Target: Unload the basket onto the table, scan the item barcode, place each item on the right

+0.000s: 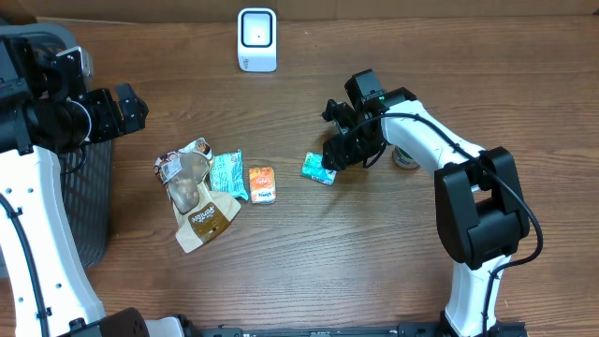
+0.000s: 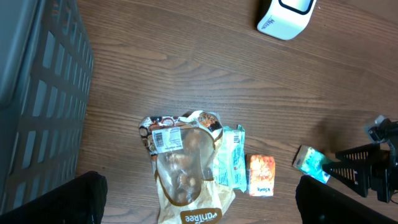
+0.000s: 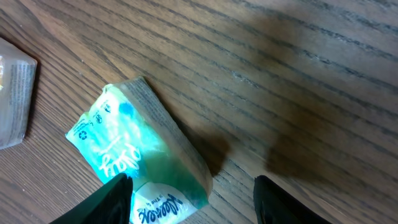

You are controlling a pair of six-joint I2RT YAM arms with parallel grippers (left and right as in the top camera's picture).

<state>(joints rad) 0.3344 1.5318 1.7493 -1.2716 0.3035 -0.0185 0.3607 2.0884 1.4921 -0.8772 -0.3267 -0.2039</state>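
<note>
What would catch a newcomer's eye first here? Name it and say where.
The black right gripper hangs with open jaws over a small teal plastic packet, right of the centre of the wooden table. Left of it lies a cluster of crinkly snack bags, and a white boxy barcode scanner stands at the far edge.
</note>
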